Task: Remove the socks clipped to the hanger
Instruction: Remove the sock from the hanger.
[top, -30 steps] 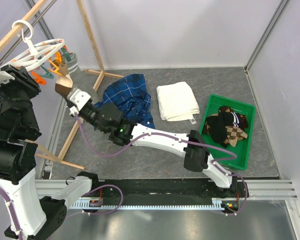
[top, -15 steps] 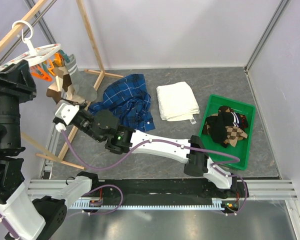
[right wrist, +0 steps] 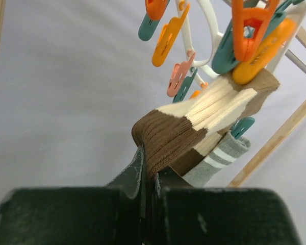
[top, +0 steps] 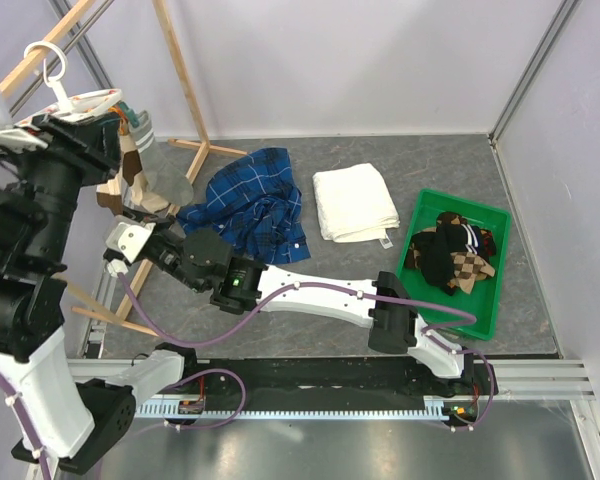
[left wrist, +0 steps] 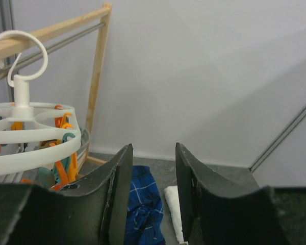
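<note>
a grey desk [top: 350, 160] sits inside pale walls, with a wooden rack [top: 180, 75] standing at its far left corner. the white round hanger [left wrist: 35, 135] hangs by its hook from the rack's top pole, orange and teal clothespins [right wrist: 247, 43] dangling from its ring. the right hand [right wrist: 148, 171] reaches up under the hanger with its fingers pressed together, pinching the lower end of a brown and cream sock [right wrist: 194, 125]. the upper end of that sock sits in the clothespins. a grey sock with white stripes [right wrist: 219, 158] hangs just behind it. the left hand [left wrist: 153, 155] is raised beside the hanger with its fingers spread and nothing between them. it is not touching the ring. further right on the desk lie a blue plaid shirt [top: 255, 200] and a folded white towel [top: 353, 203]. a green tray [top: 490, 300] near the right wall holds more socks [top: 450, 255], black and brown checkered, piled together.
</note>
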Robot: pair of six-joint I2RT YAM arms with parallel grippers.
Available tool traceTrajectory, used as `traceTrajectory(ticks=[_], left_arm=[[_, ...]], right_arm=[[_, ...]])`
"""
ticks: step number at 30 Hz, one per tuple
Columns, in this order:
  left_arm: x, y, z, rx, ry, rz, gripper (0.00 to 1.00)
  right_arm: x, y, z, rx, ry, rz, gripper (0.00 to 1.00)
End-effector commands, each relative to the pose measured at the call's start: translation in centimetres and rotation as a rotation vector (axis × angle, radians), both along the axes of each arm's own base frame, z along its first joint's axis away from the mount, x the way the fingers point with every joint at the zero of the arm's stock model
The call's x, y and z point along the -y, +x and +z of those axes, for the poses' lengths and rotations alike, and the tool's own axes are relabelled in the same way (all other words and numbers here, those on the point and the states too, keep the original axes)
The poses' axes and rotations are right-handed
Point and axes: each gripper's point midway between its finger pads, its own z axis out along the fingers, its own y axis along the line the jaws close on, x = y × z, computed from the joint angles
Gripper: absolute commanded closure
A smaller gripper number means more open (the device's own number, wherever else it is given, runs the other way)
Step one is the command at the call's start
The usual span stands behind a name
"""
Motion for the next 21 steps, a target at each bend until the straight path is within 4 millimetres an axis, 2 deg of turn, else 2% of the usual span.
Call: traceTrajectory(ticks=[1,8,10,12,14,21], left_arm=[[-1.3,2.4,-2.5,-0.104,-0.002,0.1,0.54],[-2.9,4.7,-5.4,-0.183,0.077,0.212,0.5],[-2.5,5.2,-5.8,-0.195,0.093,0.192,0.49],[-1.1,5.4,-5.6,-0.182,0.087,0.116,0.49],[-0.7,5.4,-5.4,-0.173,0.078,0.091,0.49],[-3.1,5.7,-6.2,-0.206,0.128,0.228,0.48]], right_arm=[[2.0,-0.9,4.1,0.028,0.084,0.013,1.0],[1.4,-1.0,3.2,0.019,0.082,0.028,1.0],[1.2,-1.1,2.8,0.017,0.078,0.026,1.0],[1.2,-0.9,2.5,0.013,0.074,0.023,1.0],[1.1,-0.8,2.2,0.01,0.068,0.019,1.0],[1.2,-0.9,1.9,-0.034,0.084,0.038,1.0]])
